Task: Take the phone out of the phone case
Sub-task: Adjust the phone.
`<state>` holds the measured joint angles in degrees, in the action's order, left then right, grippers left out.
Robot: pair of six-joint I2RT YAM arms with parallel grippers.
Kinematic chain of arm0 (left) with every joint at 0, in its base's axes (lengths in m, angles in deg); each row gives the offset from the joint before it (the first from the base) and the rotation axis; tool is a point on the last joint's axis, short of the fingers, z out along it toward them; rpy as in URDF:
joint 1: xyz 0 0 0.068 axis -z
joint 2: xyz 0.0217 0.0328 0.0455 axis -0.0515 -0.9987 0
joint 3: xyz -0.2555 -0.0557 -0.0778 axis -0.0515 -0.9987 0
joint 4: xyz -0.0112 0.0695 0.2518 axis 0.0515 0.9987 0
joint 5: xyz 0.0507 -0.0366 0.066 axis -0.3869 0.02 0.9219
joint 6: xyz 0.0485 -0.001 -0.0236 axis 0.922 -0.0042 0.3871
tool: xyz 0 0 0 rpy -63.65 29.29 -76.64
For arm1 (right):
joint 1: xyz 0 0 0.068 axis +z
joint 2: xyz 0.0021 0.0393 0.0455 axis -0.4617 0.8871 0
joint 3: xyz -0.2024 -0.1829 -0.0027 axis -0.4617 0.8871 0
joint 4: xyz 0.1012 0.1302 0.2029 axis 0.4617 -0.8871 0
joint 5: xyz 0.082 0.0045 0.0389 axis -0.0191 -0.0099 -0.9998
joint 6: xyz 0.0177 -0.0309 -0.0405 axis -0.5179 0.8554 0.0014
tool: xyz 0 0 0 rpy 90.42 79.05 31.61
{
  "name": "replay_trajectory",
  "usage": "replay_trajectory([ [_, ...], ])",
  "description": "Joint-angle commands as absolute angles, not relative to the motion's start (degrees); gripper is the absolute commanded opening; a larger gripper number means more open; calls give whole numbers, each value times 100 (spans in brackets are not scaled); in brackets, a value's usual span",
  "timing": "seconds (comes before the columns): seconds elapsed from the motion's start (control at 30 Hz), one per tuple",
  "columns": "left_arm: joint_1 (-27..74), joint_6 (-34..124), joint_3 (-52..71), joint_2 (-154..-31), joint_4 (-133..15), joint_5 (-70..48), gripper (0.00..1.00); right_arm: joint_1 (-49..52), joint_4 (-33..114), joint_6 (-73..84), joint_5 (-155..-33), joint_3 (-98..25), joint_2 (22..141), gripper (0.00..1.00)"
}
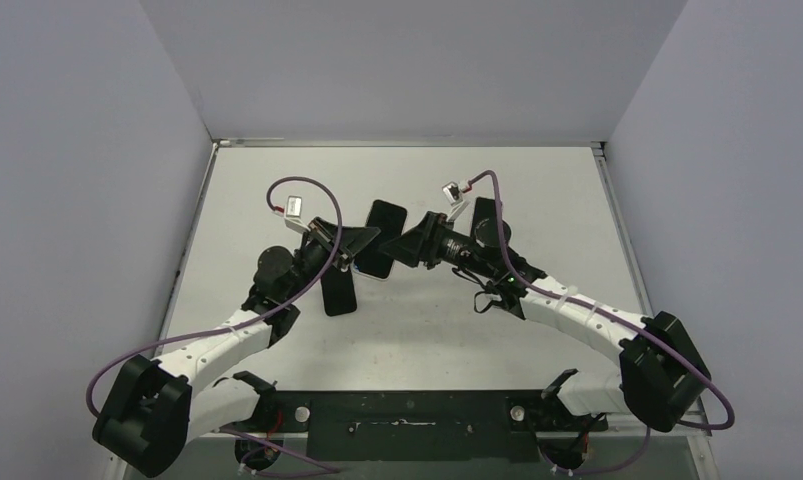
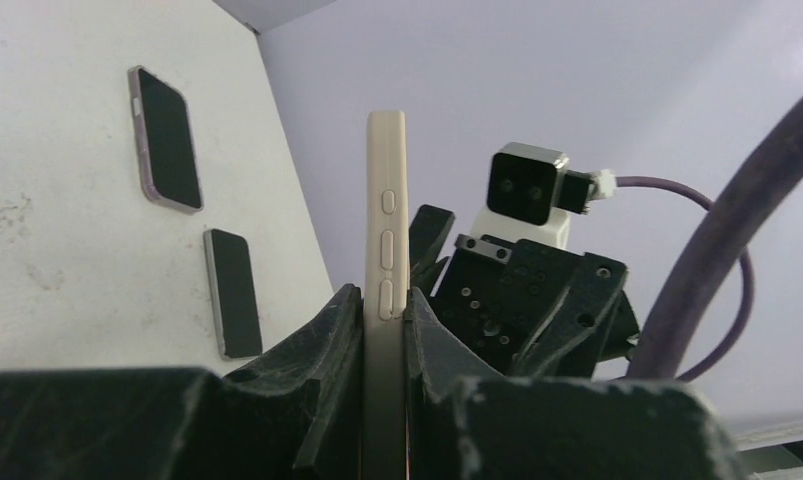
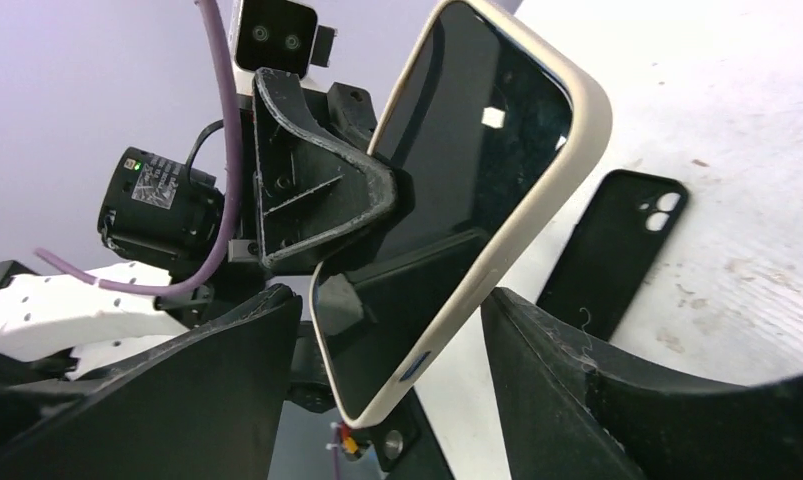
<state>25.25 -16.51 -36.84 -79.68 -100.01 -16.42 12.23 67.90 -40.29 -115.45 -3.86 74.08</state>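
Phone [image 3: 457, 170], inside its cream phone case [image 2: 387, 180], lies roughly flat, screen up, clenched between the left gripper's [image 2: 385, 320] 2 fingers as an anchor; right gripper [image 3: 392, 330] fingers straddle its end, spread, not yet gripping.

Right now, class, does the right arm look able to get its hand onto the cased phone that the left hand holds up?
Probably yes. The left hand clamps only part of the phone, and the right hand stands open with a finger on either side of the free part, nothing between.

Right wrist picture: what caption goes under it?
The left claw grips the phone in its cream case; the open right claw straddles it.
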Motion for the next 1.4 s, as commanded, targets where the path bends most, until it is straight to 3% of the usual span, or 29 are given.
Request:
replay_trajectory([
  [0.0, 2676, -1898, -3588, -7936, -11397, -1226, 0, 1179, 8038, -4605, -12005, -390, 7656, 63],
  [0.3, 2633, -1670, -3567, -7931, -11400, -1513, 0, 943, 8635, -4913, -12648, -407, 7768, 8],
  [0.37, 2510, -1493, -3552, -7855, -11203, -1715, 6, 813, 8646, -4925, -12878, -427, 7735, 0],
  [0.57, 1941, -959, -3357, -7739, -10698, -2790, 33, 532, 8401, -4776, -13528, -620, 7629, 0],
  [0.87, 1753, -160, -2780, -8046, -10232, -4355, 53, 476, 8015, -4416, -14249, -1109, 7690, 0],
  [1.1, 1726, -9, -2479, -8291, -10131, -4821, 53, 494, 7761, -4169, -14583, -1397, 7780, 0],
  [1.37, 1733, -408, -2266, -8602, -10698, -5286, 40, 535, 7270, -3678, -14955, -1729, 7960, 0],
])
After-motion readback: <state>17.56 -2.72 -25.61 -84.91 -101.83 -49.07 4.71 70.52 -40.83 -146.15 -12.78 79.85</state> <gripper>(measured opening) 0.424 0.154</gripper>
